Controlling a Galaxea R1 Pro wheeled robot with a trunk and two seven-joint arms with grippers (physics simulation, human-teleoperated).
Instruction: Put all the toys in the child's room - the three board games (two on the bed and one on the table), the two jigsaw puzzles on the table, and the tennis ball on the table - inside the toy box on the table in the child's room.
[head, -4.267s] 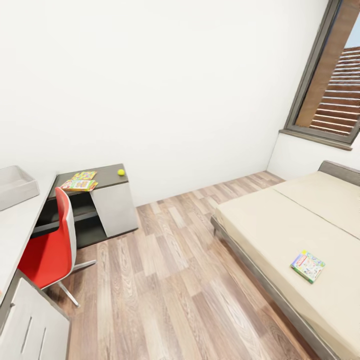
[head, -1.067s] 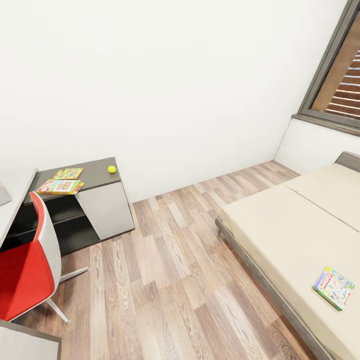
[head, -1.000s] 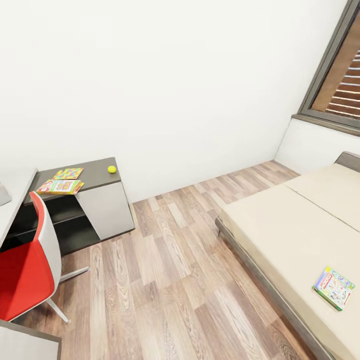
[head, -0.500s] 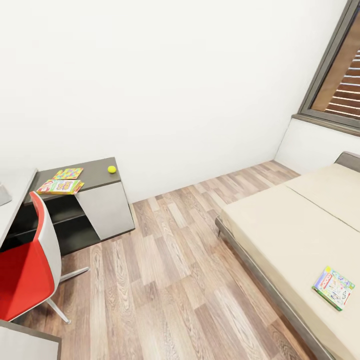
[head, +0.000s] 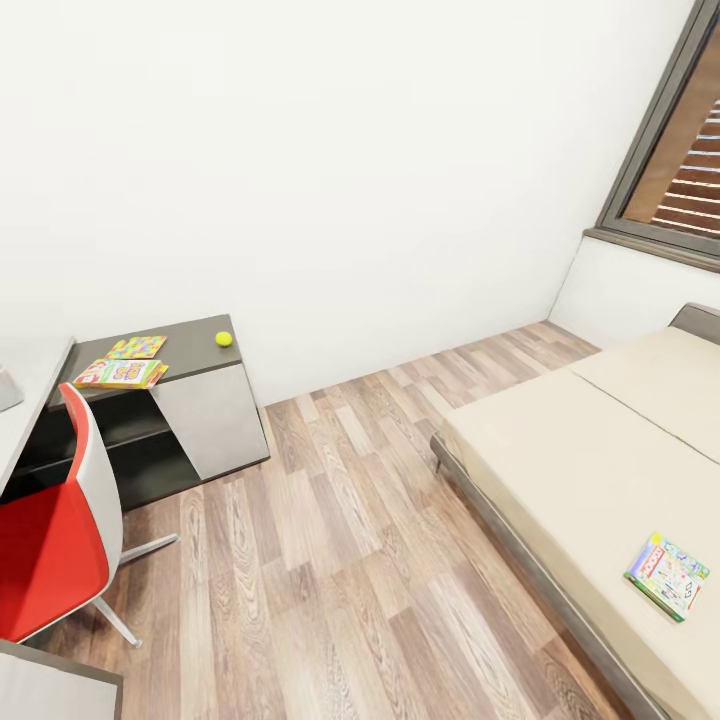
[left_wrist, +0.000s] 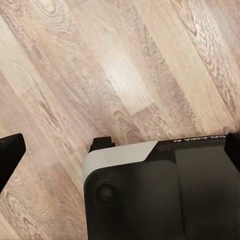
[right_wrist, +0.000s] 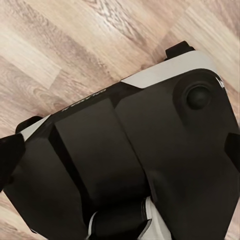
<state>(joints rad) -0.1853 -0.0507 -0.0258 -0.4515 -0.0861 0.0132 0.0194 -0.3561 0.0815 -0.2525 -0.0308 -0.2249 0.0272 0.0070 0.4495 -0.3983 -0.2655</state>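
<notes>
On the dark grey bench (head: 190, 358) at nine o'clock — yellow-green tennis ball (head: 224, 339) rightmost, multicolour jigsaw square (head: 137, 347) behind a flat board-game box (head: 121, 374). Another box (head: 668, 574) lies on the cream bed (head: 560, 450) at four o'clock.

White wall (head: 350, 150); wood-plank floor (head: 330, 560)

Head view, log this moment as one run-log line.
phase: in transit | dark grey cabinet top: yellow-green tennis ball, multicolour jigsaw square, colourful flat game box | cream bed: multicolour board game box | nothing held
</notes>
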